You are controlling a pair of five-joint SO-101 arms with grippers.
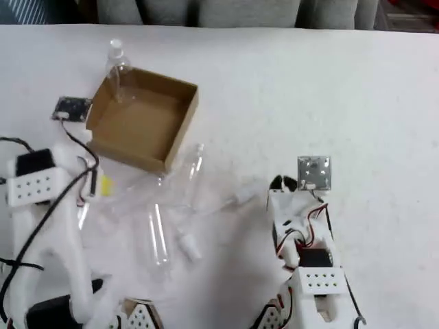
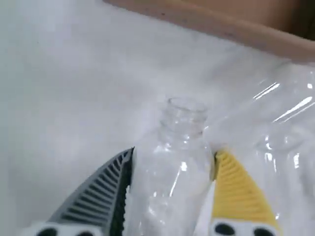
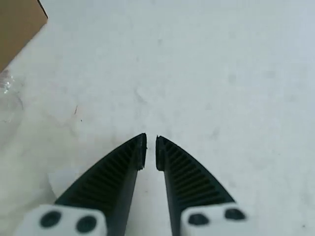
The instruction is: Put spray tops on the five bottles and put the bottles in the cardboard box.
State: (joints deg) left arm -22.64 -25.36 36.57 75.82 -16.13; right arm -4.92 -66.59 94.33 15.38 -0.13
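Bottles (image 1: 159,236) of clear plastic lie loose on the white table (image 1: 357,89) below the cardboard box (image 1: 140,123), centre-left of the high view. Which one is in play? (Desk)

One uncapped bottle (image 2: 170,191), clamped between the grey and yellow fingers (image 2: 241,196) of the left gripper (image 2: 172,155). It sits at the left side of the high view, just beneath the box, with its open neck pointing toward the box wall. (Photographer)

And the right gripper (image 3: 150,147)? (Desk)

Its fingers are nearly together on nothing, poised over the table right of centre. Spray tops (image 1: 188,247) lie among the loose bottles. (Photographer)

How will the bottle handle? (Desk)

Light, thin-walled and slick, by the look of it. A hard squeeze would likely dent it, and a soft one could let it spin. The hold on the body below the shoulder seems right, because it leaves the threaded neck free for a top. (Photographer)
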